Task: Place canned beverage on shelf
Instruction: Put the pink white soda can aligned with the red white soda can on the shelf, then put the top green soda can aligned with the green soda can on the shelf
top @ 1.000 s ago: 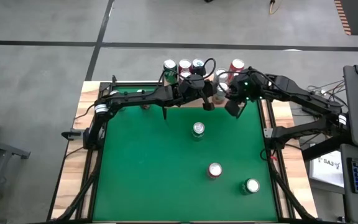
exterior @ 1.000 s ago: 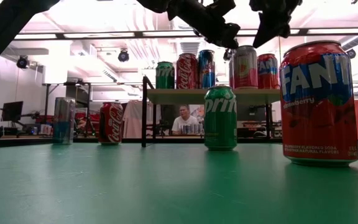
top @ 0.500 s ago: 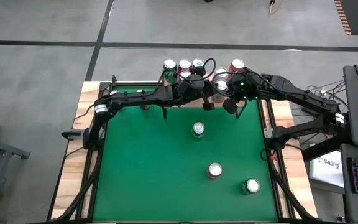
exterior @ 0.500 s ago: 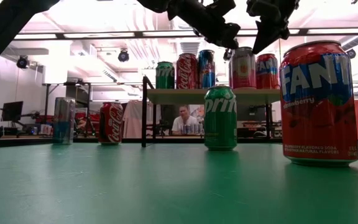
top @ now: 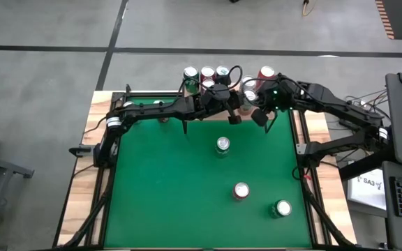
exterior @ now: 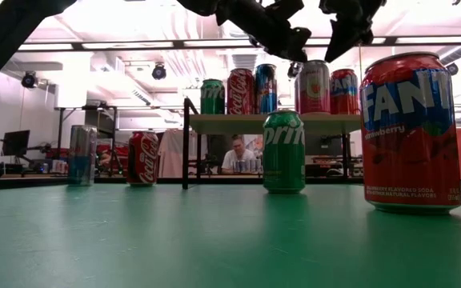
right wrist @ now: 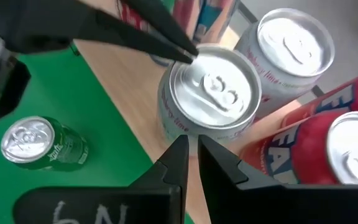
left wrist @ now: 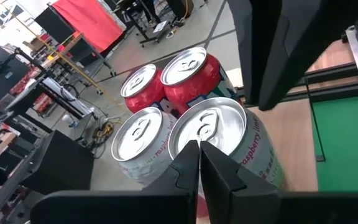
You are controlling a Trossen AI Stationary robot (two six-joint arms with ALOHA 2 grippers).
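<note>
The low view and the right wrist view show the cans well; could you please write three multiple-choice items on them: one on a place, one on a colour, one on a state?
1. Where does the Sprite can stand?
A. On the green tabletop, in front of the shelf
B. On the shelf's top board
C. In a gripper

2. What is the Fanta can mainly?
A. Green
B. Silver
C. Red

3. How is the right gripper?
A. Open around a can
B. Shut, empty, above a silver-topped can
C. Shut on the Sprite can

Answers: 1 A, its base rests on the felt; 2 C, its body is red; 3 B, its fingers meet with nothing between them.
</note>
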